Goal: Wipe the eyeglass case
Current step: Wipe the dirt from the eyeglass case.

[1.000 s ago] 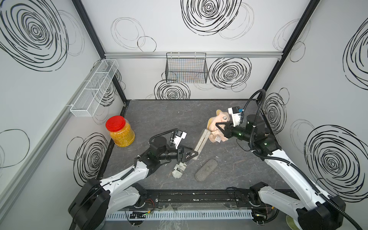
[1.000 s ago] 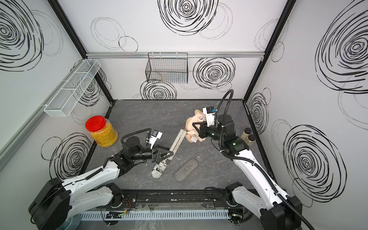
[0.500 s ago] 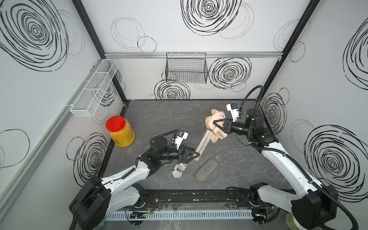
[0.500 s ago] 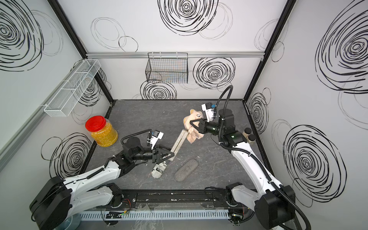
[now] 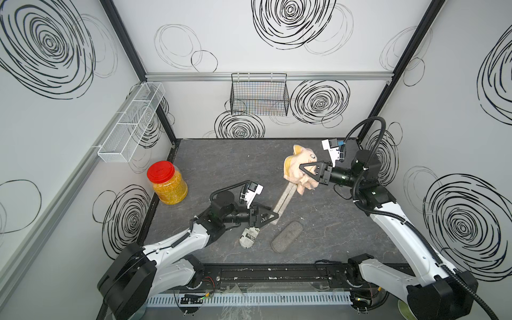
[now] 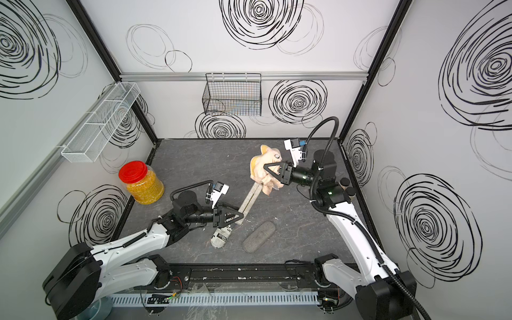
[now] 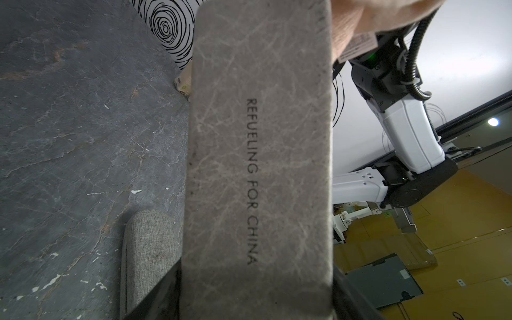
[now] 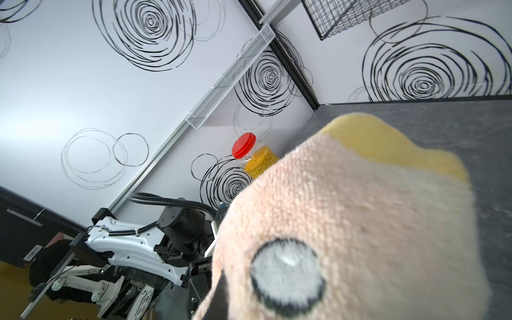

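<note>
1. In a top view, your left fingers (image 5: 273, 216) are closed on the near end of the long, flat eyeglass case (image 5: 285, 201), which runs at a slant toward the back right. Its far end disappears under the pink-and-yellow cloth (image 5: 293, 166) that your right fingers (image 5: 302, 167) pinch tightly. A newsprint-patterned case (image 5: 249, 238) lies on the grey tabletop (image 5: 221, 166) just under your left arm. A grey fabric case (image 5: 286, 236) lies beside it, and a red-lidded jar (image 5: 166, 182) stands at the left wall.

2. In the matching top view, the picture is the same. The left fingers (image 6: 239, 215) grip the eyeglass case (image 6: 250, 198), and the right fingers (image 6: 266, 168) are clamped on the cloth (image 6: 259, 163), which sits over the case's far end. The grey fabric case (image 6: 259, 236) lies well apart from the held one.

3. In the left wrist view, the eyeglass case (image 7: 257, 166) fills the middle, printed "REFUELING FOR CHINA". A dark finger shows on either side of its near end, and the cloth (image 7: 349, 25) meets its far corner. The grey fabric case (image 7: 146, 249) lies on the tabletop (image 7: 69, 110) beside it.

4. In the right wrist view, the cloth (image 8: 360, 221) blocks the lower middle and right of the frame, so you cannot see the fingers' grip here. The jar (image 8: 249, 155) shows behind it.
</note>
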Controlling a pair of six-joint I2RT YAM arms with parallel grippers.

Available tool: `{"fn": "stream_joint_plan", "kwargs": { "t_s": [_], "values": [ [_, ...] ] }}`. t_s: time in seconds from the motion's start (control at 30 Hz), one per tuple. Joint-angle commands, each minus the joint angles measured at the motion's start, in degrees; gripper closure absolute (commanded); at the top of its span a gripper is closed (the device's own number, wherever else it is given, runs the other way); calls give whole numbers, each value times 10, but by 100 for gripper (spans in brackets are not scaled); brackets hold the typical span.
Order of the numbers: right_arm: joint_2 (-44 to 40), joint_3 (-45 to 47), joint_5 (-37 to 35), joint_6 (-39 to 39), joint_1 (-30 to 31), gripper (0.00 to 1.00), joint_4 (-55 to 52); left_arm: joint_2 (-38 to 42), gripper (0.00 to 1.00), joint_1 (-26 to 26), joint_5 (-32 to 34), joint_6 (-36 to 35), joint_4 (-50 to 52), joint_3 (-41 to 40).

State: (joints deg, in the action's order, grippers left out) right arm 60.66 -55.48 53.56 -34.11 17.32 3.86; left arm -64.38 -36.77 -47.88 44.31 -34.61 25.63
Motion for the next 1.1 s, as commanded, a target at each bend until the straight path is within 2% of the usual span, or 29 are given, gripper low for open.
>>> {"fn": "stream_joint_plan", "kwargs": {
  "t_s": [0.0,0.17,0.27,0.33,0.47,0.6,0.7,0.9,0.97,1.07],
  "values": [
    [6,14,17,-3,-1,96,-2,11,35,-2,-2,-12,-51,15],
    [48,-4,-72,91,16,97,-127,20,35,-2,2,-18,-36,16],
    [54,-27,-128,110,31,98,-168,25,35,-2,6,-19,-32,15],
    [43,-23,-115,95,32,98,-138,28,35,-2,8,-19,-32,13],
    [12,-1,-20,35,25,97,-21,27,35,-2,7,-20,-30,10],
    [14,-4,24,7,30,96,-7,27,35,-2,7,-20,-33,8],
    [20,2,-3,31,35,96,-29,28,35,-2,8,-20,-34,8],
    [74,-27,-148,122,56,97,-189,32,35,-3,8,-20,-33,6],
    [82,-32,-151,123,56,98,-205,35,35,-3,9,-21,-27,5],
    [59,-23,-106,112,55,98,-159,42,35,-3,10,-23,-20,4]
  ]
}}
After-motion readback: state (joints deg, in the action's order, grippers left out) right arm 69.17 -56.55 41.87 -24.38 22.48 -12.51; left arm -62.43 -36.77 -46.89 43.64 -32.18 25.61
